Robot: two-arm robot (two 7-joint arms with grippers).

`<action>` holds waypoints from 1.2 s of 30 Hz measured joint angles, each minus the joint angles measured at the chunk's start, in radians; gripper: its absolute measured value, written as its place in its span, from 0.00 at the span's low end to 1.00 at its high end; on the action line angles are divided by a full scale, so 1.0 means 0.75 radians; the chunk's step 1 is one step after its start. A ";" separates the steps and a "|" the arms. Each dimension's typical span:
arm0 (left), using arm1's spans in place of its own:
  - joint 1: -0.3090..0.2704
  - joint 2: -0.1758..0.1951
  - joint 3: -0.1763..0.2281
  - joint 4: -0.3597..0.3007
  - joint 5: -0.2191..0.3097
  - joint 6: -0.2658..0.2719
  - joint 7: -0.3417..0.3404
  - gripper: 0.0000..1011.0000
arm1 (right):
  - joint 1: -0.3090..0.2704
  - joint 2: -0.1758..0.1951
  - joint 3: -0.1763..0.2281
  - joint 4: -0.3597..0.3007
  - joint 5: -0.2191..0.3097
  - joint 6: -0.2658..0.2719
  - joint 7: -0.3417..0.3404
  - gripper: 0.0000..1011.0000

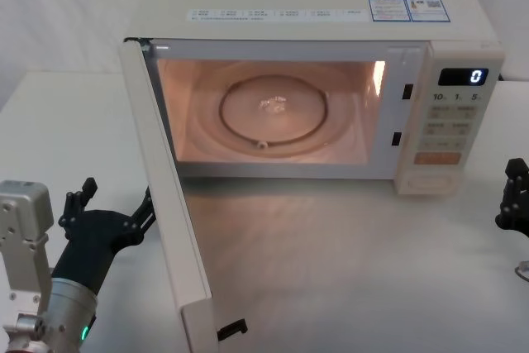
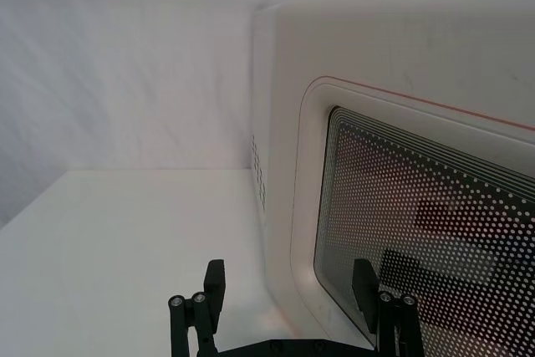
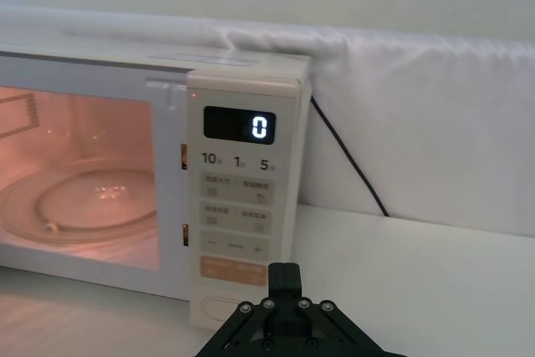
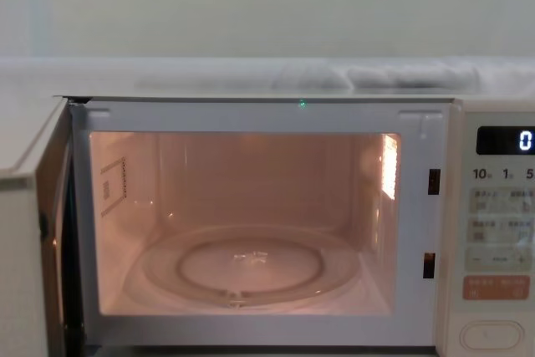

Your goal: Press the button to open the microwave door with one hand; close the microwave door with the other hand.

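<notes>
Nearest the robot, the left black angular plastic gripper [image 1: 111, 219] on its silver wrist with a green light sits low on the white table [image 1: 347, 270], just outside the swung-open cream-white microwave door [image 1: 169, 221]; its fingers [image 2: 214, 283] are spread apart, released, one on either side of the door's lower corner by the dotted dark window [image 2: 426, 240], gripping nothing. The right black gripper [image 1: 514, 200] waits at the table's right edge, near the control panel; it is clenched. Farther back, the cream-white boxy microwave [image 1: 331, 14] stands lit inside, glass turntable [image 1: 273, 113] bare, display [image 1: 463, 76] reading 0. The wide cream pill-shaped button [image 4: 491, 336] lies at the panel's bottom, below the orange rectangular key [image 4: 496, 288].
</notes>
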 joint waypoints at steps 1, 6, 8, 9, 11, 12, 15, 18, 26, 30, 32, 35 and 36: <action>0.000 0.000 0.000 0.000 0.000 0.000 0.000 0.99 | 0.000 0.003 -0.001 0.000 0.001 -0.002 0.004 0.00; 0.000 0.000 0.000 0.000 0.000 0.000 0.000 0.99 | 0.004 0.022 -0.010 0.001 0.003 -0.007 0.021 0.00; 0.000 0.000 0.000 0.000 0.000 0.000 0.000 0.99 | 0.007 0.030 -0.012 0.004 0.000 0.001 0.022 0.00; 0.000 0.000 0.000 0.000 0.000 0.000 0.000 0.99 | 0.008 0.032 -0.012 0.005 -0.001 0.004 0.022 0.00; 0.000 0.000 0.000 0.000 0.000 0.000 0.000 0.99 | 0.008 0.033 -0.012 0.006 -0.002 0.008 0.022 0.00; 0.000 0.000 0.000 0.000 0.000 0.000 0.000 0.99 | 0.008 0.033 -0.013 0.006 -0.002 0.007 0.022 0.00; 0.000 0.000 0.000 0.000 0.000 0.000 0.000 0.99 | 0.008 0.033 -0.013 0.006 -0.002 0.007 0.022 0.00; 0.000 0.000 0.000 0.000 0.000 0.000 0.000 0.99 | 0.008 0.032 -0.014 0.006 -0.002 0.006 0.022 0.00; 0.000 0.000 0.000 0.000 0.000 0.000 0.000 0.99 | 0.008 0.031 -0.014 0.006 -0.003 0.005 0.021 0.22; 0.000 0.000 0.000 0.000 0.000 0.000 0.000 0.99 | 0.008 0.031 -0.014 0.006 -0.003 0.004 0.021 0.33; 0.000 0.000 0.000 0.000 0.000 0.000 0.000 0.99 | 0.008 0.030 -0.014 0.006 -0.002 0.004 0.020 0.39; 0.000 0.000 0.000 0.000 0.000 0.000 0.000 0.99 | 0.008 0.030 -0.014 0.006 -0.002 0.004 0.020 0.47; 0.000 0.000 0.000 0.000 0.000 0.000 0.000 0.99 | 0.008 0.030 -0.014 0.006 -0.002 0.004 0.020 0.53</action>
